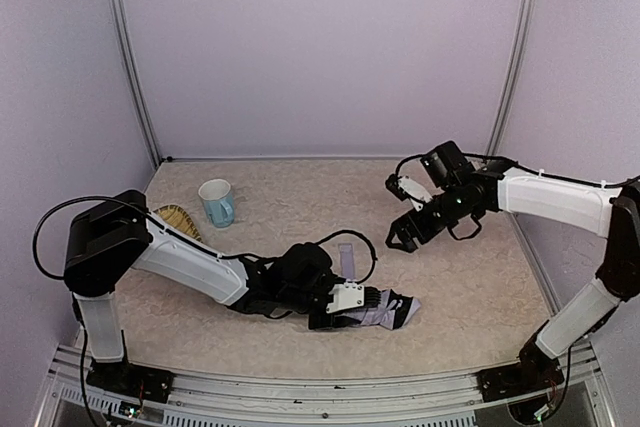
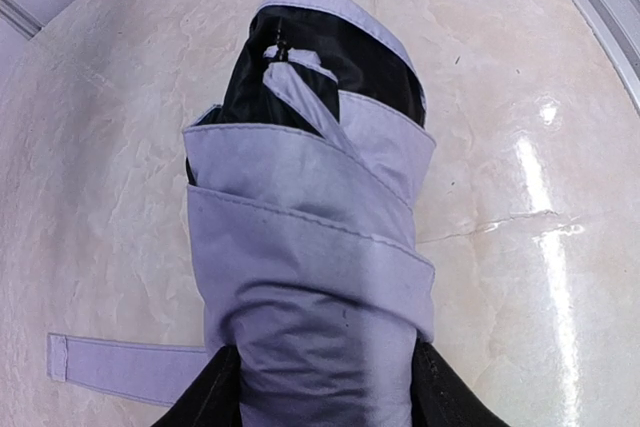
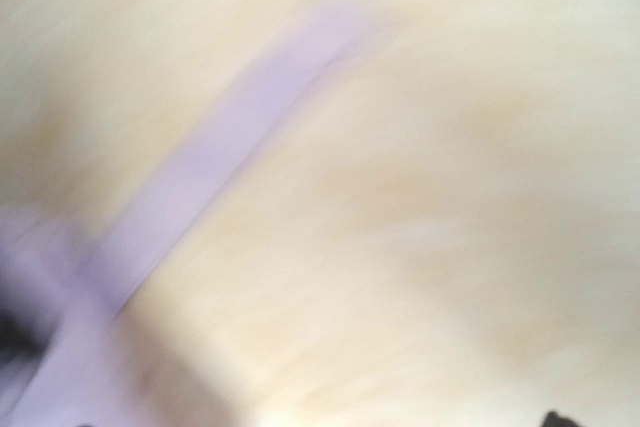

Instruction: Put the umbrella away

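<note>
The umbrella (image 2: 310, 247), folded and loosely wrapped, is lying near the middle of the worktop's near edge, with the left gripper (image 2: 322, 392) clamping one end. Its strap (image 2: 120, 365) is trailing loose, so binding looks unfinished. The right gripper (image 1: 408, 232), hovering nearer the right edge with its jaws open, probably needs to catch the strap. No writing is showing.

Robot test booth, lab type. Closed in by plain pale-lilac wall panels (image 1: 320, 47) on aluminium corner posts (image 1: 130, 57). Beige marbled desk (image 1: 300, 187). Left arm (image 1: 190, 262) and right arm (image 1: 555, 197) bolted to metal rail (image 1: 330, 392) at near edge; loose black cable (image 1: 40, 227).
</note>
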Available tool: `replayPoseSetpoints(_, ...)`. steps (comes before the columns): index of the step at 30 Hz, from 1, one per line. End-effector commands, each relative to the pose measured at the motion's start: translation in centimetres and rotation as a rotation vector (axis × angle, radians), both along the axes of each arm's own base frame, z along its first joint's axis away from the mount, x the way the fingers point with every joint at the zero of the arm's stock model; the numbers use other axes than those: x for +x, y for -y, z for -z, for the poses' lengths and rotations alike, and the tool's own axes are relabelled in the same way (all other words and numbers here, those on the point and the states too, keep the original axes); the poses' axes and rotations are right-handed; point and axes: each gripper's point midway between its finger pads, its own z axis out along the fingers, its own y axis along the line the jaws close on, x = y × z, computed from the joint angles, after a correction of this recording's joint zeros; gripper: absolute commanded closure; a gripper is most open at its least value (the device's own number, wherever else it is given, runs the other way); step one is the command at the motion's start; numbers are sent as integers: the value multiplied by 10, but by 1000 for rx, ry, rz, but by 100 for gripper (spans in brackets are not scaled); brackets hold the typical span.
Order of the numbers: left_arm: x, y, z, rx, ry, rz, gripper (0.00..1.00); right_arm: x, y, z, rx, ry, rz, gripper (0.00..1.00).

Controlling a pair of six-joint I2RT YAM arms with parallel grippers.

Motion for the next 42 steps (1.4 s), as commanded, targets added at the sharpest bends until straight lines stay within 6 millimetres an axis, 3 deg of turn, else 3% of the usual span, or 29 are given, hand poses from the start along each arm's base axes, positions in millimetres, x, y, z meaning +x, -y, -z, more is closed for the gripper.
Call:
replayPoseSetpoints(1,-47,-95,106,419,-244,-21,54,72,-18,-9,-3,85,252,13)
replayPoseSetpoints(4,-47,-94,105,418,-240,-24,54,89,-54,4,-26,109,263,12)
replayPoseSetpoints(5,-47,-94,104,415,-238,-23,54,92,-65,22,-48,86,260,12)
replayPoseSetpoints(10,-45,-91,102,414,-235,-22,53,81,-111,79,-157,-8,194,11)
replayPoseSetpoints(15,-45,-91,101,420,-236,-27,52,48,-115,135,-237,-137,150,13)
replayPoseSetpoints(19,-45,-95,102,429,-233,-28,50,20,-111,157,-238,-239,128,28)
replayPoseSetpoints(24,-42,-91,94,419,-238,-35,48,7,-98,161,-276,-268,143,56)
replayPoseSetpoints(30,-41,-92,98,424,-264,-45,48,18,-82,155,-326,-200,171,100)
replayPoseSetpoints(33,-42,-94,99,432,-293,-45,51,32,-75,137,-294,-166,192,100)
replayPoseSetpoints(36,-41,-93,99,432,-314,-47,57,45,-56,122,-295,-121,229,100)
replayPoseSetpoints(42,-45,-93,102,443,-380,-51,87,66,-17,100,-230,-46,323,100)
